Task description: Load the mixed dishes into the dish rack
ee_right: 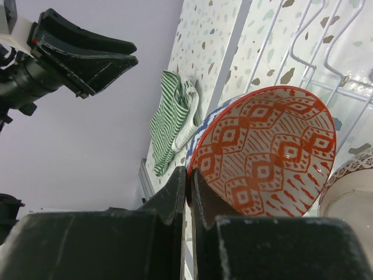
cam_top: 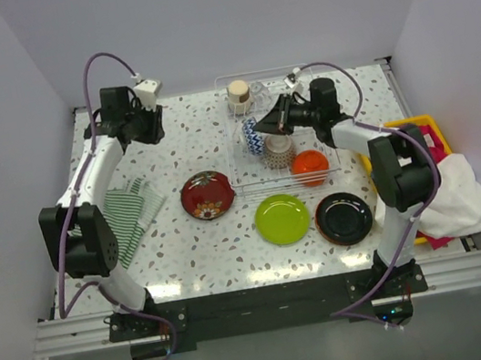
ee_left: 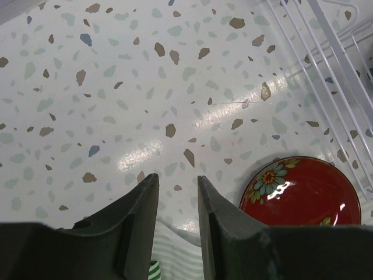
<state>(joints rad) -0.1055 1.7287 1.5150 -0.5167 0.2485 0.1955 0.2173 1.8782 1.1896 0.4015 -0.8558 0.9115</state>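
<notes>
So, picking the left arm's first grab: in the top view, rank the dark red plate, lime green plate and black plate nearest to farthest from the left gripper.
1. dark red plate, mid-table, nearest the left gripper.
2. lime green plate, further right, toward the near edge.
3. black plate, rightmost, farthest.

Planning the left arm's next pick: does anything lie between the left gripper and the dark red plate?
Nothing visible. Only bare table separates the left gripper from the dark red plate; the striped cloth lies off that path.
</notes>
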